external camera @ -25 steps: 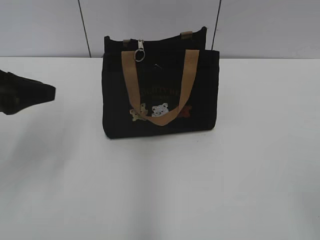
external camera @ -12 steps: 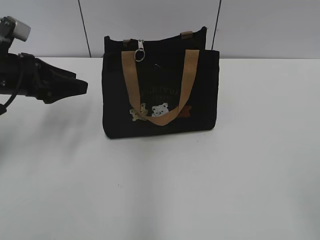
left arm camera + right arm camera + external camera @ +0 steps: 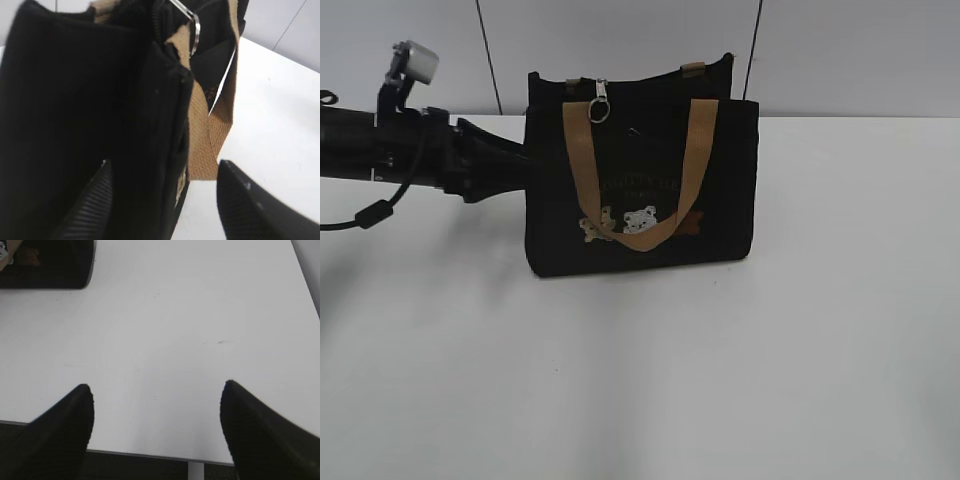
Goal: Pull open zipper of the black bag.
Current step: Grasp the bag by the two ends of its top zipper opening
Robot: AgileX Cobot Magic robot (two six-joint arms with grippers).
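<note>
The black bag (image 3: 640, 190) stands upright on the white table (image 3: 740, 370), with its tan handle (image 3: 582, 170) hanging down the front. The silver zipper (image 3: 600, 103) hangs from the top left of the bag, ring end down. My left gripper (image 3: 520, 166) has come in from the left and sits at the bag's left end. In the left wrist view it (image 3: 162, 172) is open, with the bag's end (image 3: 100, 100) between the jaws and the zipper ring (image 3: 194, 32) above. The right gripper (image 3: 156, 390) is open over bare table and holds nothing.
A grey wall with dark seams (image 3: 488, 55) runs close behind the bag. In the right wrist view the table's near edge (image 3: 150, 454) lies just under the fingertips, and the bag's bottom corner (image 3: 50, 270) shows at the top left.
The left arm has swung in from the left edge, come down, and reached the bag's left end. Neither the bag nor the zipper has moved.
</note>
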